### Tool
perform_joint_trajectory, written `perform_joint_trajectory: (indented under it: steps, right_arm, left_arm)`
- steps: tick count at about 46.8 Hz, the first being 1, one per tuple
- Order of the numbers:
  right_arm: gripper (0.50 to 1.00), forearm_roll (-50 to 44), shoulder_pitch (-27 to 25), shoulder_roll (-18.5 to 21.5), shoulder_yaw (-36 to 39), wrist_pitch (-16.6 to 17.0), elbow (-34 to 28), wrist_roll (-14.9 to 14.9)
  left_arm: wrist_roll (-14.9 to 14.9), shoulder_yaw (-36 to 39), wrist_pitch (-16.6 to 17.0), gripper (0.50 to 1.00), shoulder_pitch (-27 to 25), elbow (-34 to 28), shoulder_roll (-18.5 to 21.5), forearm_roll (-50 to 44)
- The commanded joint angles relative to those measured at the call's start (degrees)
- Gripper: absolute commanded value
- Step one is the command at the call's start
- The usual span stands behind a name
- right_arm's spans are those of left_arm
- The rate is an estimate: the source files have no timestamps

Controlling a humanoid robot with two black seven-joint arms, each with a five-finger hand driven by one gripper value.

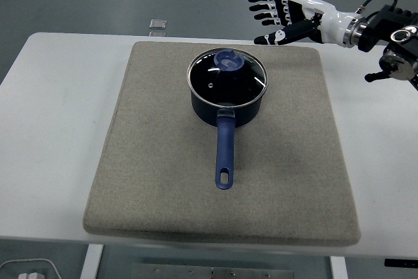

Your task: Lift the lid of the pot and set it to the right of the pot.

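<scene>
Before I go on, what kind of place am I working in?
Probably a lab or test bench, not a kitchen: a dark blue saucepan with its glass lid on sits on a grey felt mat on a plain white table, over a bare grey floor. No stove or sink shows.

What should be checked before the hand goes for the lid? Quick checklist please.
1. Lid seated on pot: ok.
2. Lid knob unobstructed from above: ok.
3. Right hand open, fingers spread, holding nothing: ok.
4. Right hand over knob: not ok; it is up and to the right of the pot.
5. Mat right of the pot bare for placing: ok.
6. Pot handle points toward near edge, outside placing area: ok.
</scene>
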Motion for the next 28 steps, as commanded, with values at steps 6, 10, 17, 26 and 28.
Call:
perform_joint_trajectory:
  steps: [6,10,17,26,28]
  right_arm:
    - [0.921,-9.5,3.0,0.6,-3.1,0.0,0.0,0.1]
    - [0.923,-12.4,4.8,0.7,-4.4,0.0,0.1,0.2]
    - [0.921,-17.4,6.5,1.5,-4.7,-0.1,0.1,0.2]
    - [0.921,-22.9,8.4,3.1,-7.5,-0.8,0.1,0.2]
    - [0.921,-23.8,9.1,3.7,-8.1,-1.1,0.1,0.2]
  left_arm:
    - [0.0,0.0,0.0,1.000,0.0,0.0,0.0,0.0]
    - [0.0,0.0,0.0,1.000,0.0,0.0,0.0,0.0]
    - [0.0,0.0,0.0,1.000,0.0,0.0,0.0,0.0]
    - [0.0,0.0,0.0,1.000,0.0,0.0,0.0,0.0]
    - [0.0,0.0,0.0,1.000,0.0,0.0,0.0,0.0]
